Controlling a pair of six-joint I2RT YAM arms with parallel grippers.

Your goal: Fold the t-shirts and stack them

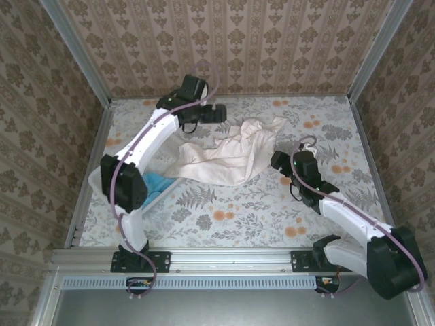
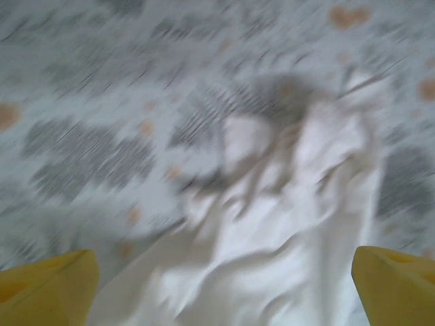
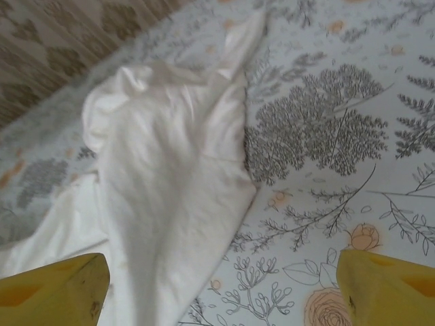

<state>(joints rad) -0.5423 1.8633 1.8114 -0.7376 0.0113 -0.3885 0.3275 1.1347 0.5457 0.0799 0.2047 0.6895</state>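
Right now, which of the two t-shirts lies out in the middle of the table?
The cream-white t-shirt, crumpled mid-table; the sky-blue one is half hidden under the left arm.

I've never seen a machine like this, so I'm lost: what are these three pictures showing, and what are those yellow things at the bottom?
These are two robot arms bolted at a table's near edge. The wide picture looks down from above and behind them. The other two come from cameras on their wrists, and the yellow shapes are each arm's own fingers. On the flowered table lies a crumpled white shirt. A blue shirt sits in a white basket on the left. The left end effector and the right end effector are both open near the white shirt, holding nothing.
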